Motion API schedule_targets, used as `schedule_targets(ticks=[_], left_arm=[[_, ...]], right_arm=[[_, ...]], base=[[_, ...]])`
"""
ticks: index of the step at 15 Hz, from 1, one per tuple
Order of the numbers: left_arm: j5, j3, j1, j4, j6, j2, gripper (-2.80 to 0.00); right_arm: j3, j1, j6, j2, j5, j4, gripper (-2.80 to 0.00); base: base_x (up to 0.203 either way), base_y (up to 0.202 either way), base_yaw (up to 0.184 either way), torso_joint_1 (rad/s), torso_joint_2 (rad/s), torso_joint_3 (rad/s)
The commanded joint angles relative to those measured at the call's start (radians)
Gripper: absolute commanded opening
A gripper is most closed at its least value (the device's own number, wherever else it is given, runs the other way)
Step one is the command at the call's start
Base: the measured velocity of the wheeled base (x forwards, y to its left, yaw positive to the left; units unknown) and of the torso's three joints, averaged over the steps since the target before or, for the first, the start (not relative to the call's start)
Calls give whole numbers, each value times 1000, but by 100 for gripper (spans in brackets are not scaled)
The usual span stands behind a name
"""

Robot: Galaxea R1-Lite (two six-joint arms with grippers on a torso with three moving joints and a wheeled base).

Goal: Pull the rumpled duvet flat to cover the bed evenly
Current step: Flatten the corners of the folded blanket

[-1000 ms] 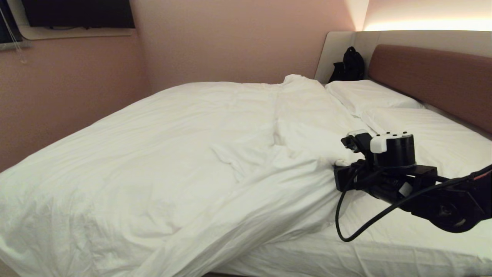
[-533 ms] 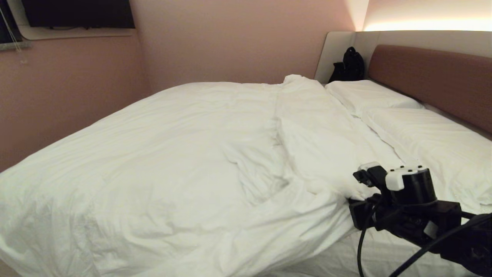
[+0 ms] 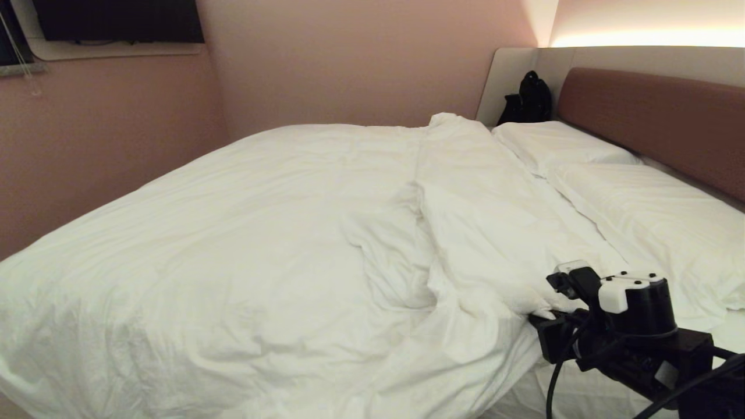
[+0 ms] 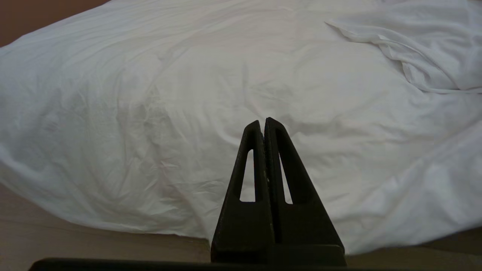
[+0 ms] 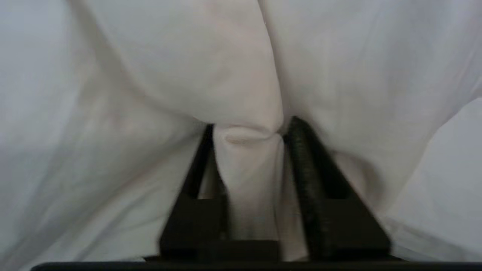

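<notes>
Right gripper (image 5: 248, 130) at the bed's (image 3: 722, 343) near edge, jaws parted around a fold of duvet (image 3: 244, 244). Duvet bulk lies toward its 10 o'clock. Left gripper (image 4: 262, 124) pressed together, idle, farther off.

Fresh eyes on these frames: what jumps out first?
The puffy white creased duvet fills the low double bed, with a rumpled fold ridge running from mid-bed toward the near right edge. There the black right gripper has a bunch of it between parted fingers. Two white pillows lie by the brown padded headboard.
</notes>
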Motion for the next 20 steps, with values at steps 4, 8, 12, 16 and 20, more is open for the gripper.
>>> schedule_targets(ticks=[4,8,12,16,20], left_arm=[[1,0,0,0,-1,0,-280],[1,0,0,0,-1,0,-280],[1,0,0,0,-1,0,-280],[1,0,0,0,-1,0,-280],[1,0,0,0,-1,0,-280]], right_arm=[[14,1,15,-53,-1,-18,0],[25,9,15,-219,3,-18,0],[-32,29,3,-346,0,-8,0],[-169,28,0,-320,7,-6,-280],[-332,28,-30,-208,0,3,-280]], base=[[0,0,0,0,0,0],[0,0,0,0,0,0],[0,0,0,0,0,0],[0,0,0,0,0,0],[0,0,0,0,0,0]])
